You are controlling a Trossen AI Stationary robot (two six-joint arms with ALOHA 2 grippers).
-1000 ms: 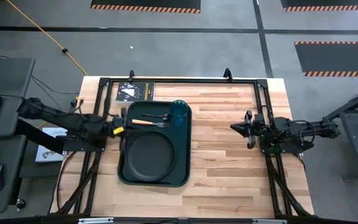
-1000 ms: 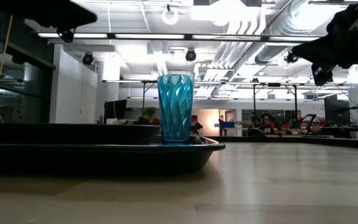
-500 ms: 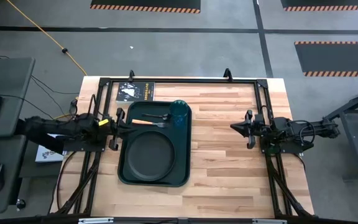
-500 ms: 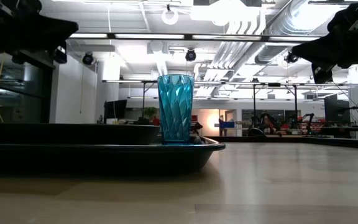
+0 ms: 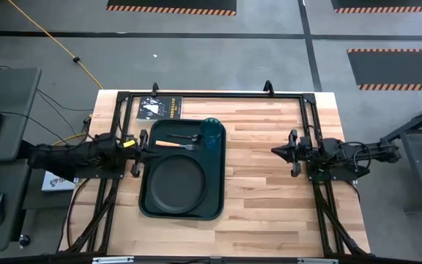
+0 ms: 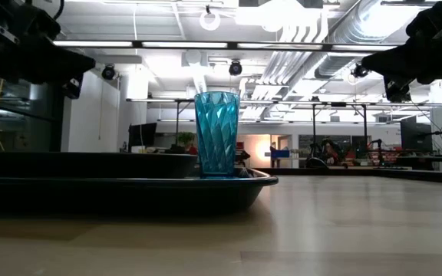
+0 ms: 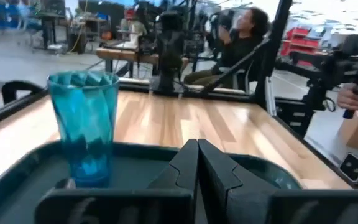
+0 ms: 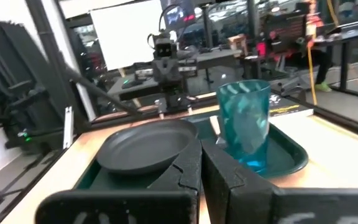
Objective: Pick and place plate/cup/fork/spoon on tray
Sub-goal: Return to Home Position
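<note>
The dark green tray (image 5: 143,204) lies left of the table's middle. The black plate (image 5: 177,183) lies in its near half. The teal cup (image 5: 211,132) stands upright in its far right corner. The tan-handled fork (image 5: 168,144) and the dark spoon (image 5: 187,137) lie flat beside the cup, across the tray's far end. My left gripper (image 5: 143,151) is shut and empty, just off the tray's left rim. My right gripper (image 5: 277,151) is shut and empty, off the tray's right side. The cup also shows in the left wrist view (image 7: 84,124) and the plate in the right wrist view (image 8: 148,146).
A black booklet (image 5: 160,108) lies at the table's far left. A black metal frame (image 5: 218,94) runs along the table's edges. Bare wood (image 5: 262,191) spreads between the tray and my right gripper. People show in the room beyond the table (image 7: 244,37).
My left arm has swung round to lie level from the table's left, and its gripper has gone down by the tray's left rim, staying shut. The things on the tray have not moved.
</note>
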